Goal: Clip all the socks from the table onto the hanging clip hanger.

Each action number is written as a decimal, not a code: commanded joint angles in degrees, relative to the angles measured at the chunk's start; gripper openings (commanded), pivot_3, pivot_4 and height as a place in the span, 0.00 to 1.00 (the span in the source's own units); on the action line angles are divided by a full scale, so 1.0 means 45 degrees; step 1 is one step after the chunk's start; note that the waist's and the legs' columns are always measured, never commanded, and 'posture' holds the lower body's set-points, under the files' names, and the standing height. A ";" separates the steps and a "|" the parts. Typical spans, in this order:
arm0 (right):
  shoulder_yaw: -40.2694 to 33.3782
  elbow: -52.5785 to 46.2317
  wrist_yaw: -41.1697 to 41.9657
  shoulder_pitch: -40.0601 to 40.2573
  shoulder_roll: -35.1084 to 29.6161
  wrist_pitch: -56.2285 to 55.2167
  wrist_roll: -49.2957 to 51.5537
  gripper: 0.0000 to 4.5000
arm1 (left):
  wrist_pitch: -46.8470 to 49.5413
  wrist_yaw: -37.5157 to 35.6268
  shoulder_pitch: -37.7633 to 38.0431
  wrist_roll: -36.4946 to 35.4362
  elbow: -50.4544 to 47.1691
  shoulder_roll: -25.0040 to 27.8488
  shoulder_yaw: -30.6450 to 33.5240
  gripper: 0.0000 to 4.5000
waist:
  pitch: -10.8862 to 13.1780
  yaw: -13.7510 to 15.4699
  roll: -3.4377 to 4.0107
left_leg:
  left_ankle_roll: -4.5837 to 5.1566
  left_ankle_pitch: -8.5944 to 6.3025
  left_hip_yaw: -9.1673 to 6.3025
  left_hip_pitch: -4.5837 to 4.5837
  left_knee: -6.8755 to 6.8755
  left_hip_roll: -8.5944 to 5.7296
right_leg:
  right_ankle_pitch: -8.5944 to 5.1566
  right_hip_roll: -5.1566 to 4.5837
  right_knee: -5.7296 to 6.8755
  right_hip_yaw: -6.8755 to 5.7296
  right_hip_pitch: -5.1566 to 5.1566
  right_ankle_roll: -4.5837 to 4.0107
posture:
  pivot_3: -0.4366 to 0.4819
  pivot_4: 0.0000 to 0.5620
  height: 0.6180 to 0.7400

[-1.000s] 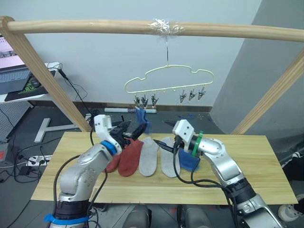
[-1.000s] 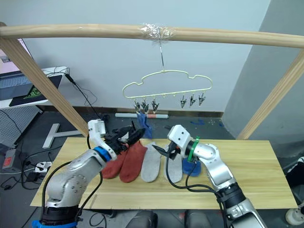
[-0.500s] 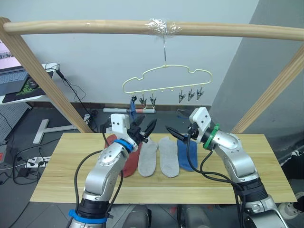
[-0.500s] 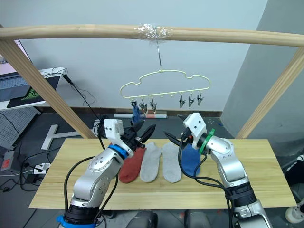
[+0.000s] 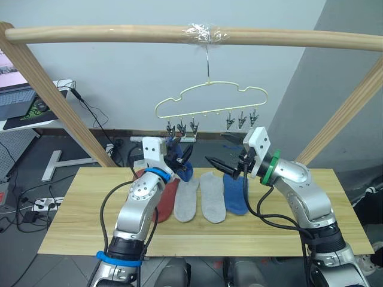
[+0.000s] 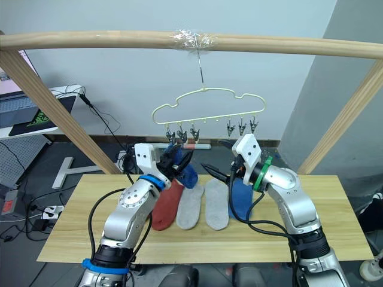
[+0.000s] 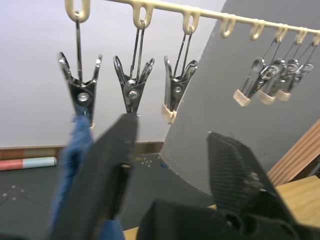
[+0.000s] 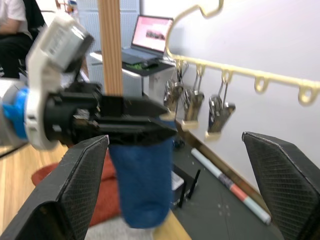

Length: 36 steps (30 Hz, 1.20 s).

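Socks: one blue sock (image 7: 75, 145) hangs from the hanger's (image 5: 210, 94) leftmost clip (image 7: 80, 90); two red (image 5: 163, 200), two grey (image 5: 201, 197) and one blue (image 5: 234, 194) lie on the bench (image 5: 72, 215), unclipped. My left claw (image 5: 179, 156) is spread beside the hung sock; my right claw (image 5: 221, 167) is spread, empty.

the clip hanger (image 5: 210, 99) is hung from the frame bar (image 5: 179, 34) above the table's (image 5: 90, 215) far edge. five socks (image 5: 201, 197) are laid in a row on the table, beneath and before it. a sixth sock (image 5: 178, 161) is hung below the leftmost clip (image 7: 79, 90).
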 commanded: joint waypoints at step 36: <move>-0.0347 -0.1541 -0.0229 -0.0894 -0.0280 0.1312 0.1279 1.00 | -0.2044 0.0762 -0.2727 0.0868 0.3858 -0.0715 0.1195 0.36 | -0.0020 -0.0074 -0.0015 | -0.0002 0.0004 0.0010 0.0018 0.0049 -0.0007 | 0.0002 -0.0004 0.0141 0.0004 -0.0019 0.0000 | 0.43 0.25 1.00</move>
